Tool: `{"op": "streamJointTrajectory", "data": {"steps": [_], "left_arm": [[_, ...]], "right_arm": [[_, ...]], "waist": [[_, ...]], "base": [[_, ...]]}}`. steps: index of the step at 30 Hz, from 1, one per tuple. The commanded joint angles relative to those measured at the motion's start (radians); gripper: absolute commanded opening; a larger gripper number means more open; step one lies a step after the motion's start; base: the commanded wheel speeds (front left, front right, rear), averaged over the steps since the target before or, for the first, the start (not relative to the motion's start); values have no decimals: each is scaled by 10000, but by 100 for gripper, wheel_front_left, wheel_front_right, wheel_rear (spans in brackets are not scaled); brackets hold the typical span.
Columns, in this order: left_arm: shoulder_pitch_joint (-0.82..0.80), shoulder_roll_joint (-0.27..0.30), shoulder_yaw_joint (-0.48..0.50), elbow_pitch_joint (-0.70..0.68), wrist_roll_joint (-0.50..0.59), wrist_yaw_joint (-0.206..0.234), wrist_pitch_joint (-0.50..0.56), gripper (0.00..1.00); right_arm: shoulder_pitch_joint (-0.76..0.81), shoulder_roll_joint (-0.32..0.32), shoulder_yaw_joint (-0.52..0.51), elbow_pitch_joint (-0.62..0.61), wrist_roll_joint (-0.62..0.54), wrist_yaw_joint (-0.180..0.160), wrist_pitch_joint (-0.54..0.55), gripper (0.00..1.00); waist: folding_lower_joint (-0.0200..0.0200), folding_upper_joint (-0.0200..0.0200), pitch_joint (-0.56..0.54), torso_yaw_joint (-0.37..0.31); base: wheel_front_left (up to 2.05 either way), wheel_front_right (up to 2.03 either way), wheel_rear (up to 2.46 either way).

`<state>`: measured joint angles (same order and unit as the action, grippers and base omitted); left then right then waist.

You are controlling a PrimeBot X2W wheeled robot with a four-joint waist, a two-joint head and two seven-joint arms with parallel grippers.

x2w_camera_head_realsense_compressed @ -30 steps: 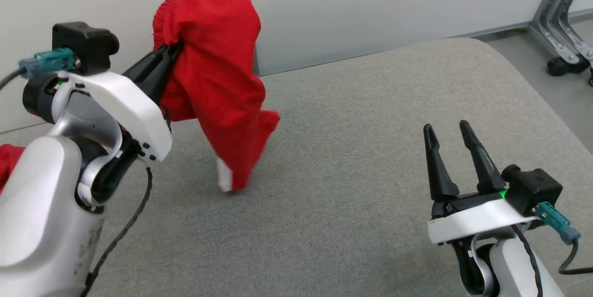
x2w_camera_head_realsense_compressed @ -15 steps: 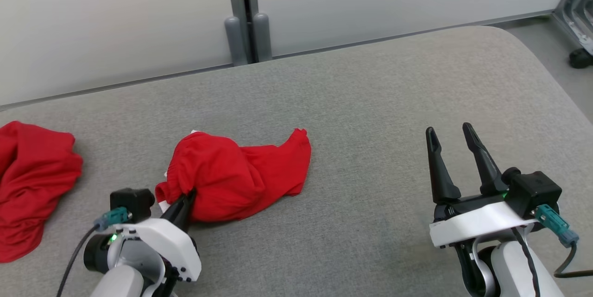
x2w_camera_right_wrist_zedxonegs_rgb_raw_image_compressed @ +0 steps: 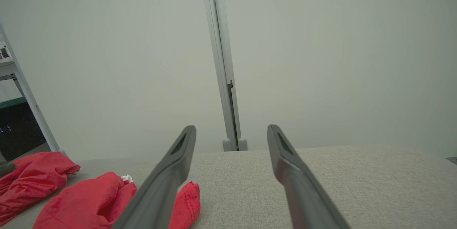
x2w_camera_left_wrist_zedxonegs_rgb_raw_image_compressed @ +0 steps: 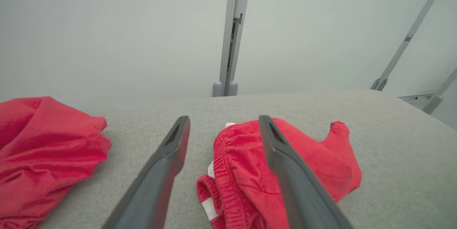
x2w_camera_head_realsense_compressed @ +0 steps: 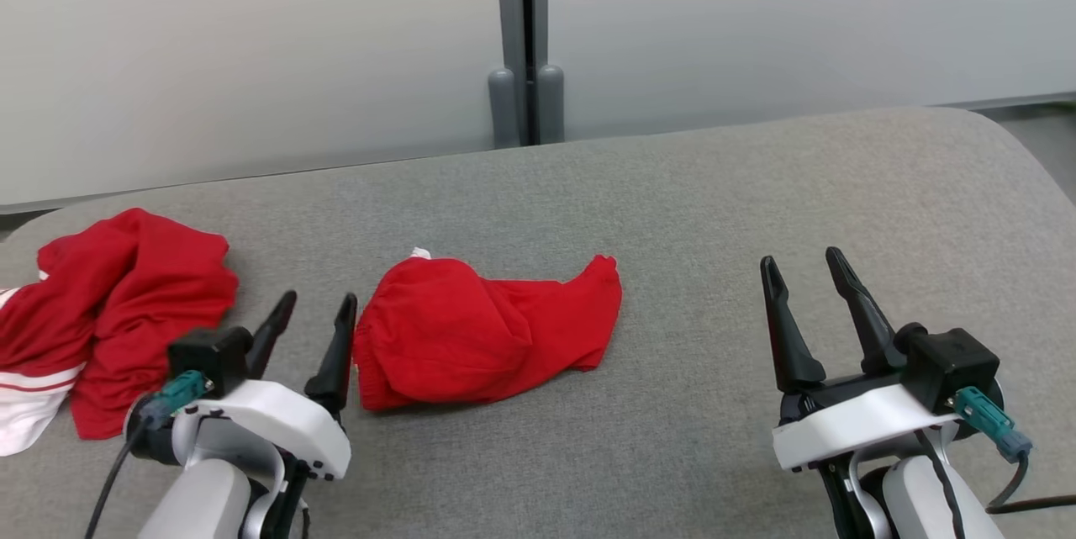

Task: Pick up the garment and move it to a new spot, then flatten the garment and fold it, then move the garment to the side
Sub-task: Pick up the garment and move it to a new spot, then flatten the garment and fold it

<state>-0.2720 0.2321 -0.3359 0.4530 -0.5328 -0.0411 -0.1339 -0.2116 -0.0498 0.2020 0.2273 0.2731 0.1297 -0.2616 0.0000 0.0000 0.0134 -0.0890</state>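
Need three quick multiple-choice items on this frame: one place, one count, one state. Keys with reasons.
1. Where is the middle garment? A) lying on the grey surface beside the left jaws B) hanging from the right jaws C) on the floor
2. How many red heaps lie on it? A) one B) two C) four
3. How do the left jaws stand? A) shut on cloth B) open, empty C) shut, empty
Key: 1A, it lies crumpled just right of those jaws; 2B, it plus a second heap at far left; 3B, the fingers stand apart, gripping nothing.
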Motion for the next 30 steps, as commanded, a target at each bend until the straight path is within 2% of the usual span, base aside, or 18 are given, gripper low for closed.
{"op": "streamJointTrajectory", "data": {"steps": [1, 4, 7, 12, 16, 19, 25, 30], "left_arm": [[127, 207, 110, -447, 170, 203, -205, 100], [340, 372, 210, -895, 290, 408, -388, 100], [763, 519, 444, -1561, 360, 811, -635, 100], [1567, 513, 898, -2437, 471, 1480, -1055, 100], [2145, 356, 1168, -2816, 522, 1739, -1237, 100], [2688, 76, 1366, -3076, 483, 1820, -1298, 100], [3042, -377, 1420, -3355, 832, 1675, -1303, 100], [2982, -510, 1472, -3374, 1022, 1509, -1302, 100]], "right_arm": [[171, -81, -58, 17, 21, 19, -50, 100], [216, -91, -100, 1, 23, 19, -52, 100], [332, -119, -144, -39, 32, 19, -50, 100], [651, -142, -621, -91, 12, 19, -50, 100], [898, -135, -862, -114, -59, 19, -50, 100], [1014, -118, -818, -133, -73, 19, -50, 100], [1076, -97, -765, -52, 18, 19, -50, 100], [902, -108, -611, 130, 192, 19, -50, 100]], "waist": [[0, 0, -171, 212], [0, 0, -225, 301], [0, 0, -289, 405], [0, 0, -368, 690], [0, 0, -382, 779], [0, 0, -367, 765], [0, 0, -334, 808], [0, 0, -364, 894]], "base": [[0, 0, 0], [0, 0, 0], [0, 0, 0], [0, 0, 0], [0, 0, 0], [0, 0, 0], [0, 0, 0], [0, 0, 0]]}}
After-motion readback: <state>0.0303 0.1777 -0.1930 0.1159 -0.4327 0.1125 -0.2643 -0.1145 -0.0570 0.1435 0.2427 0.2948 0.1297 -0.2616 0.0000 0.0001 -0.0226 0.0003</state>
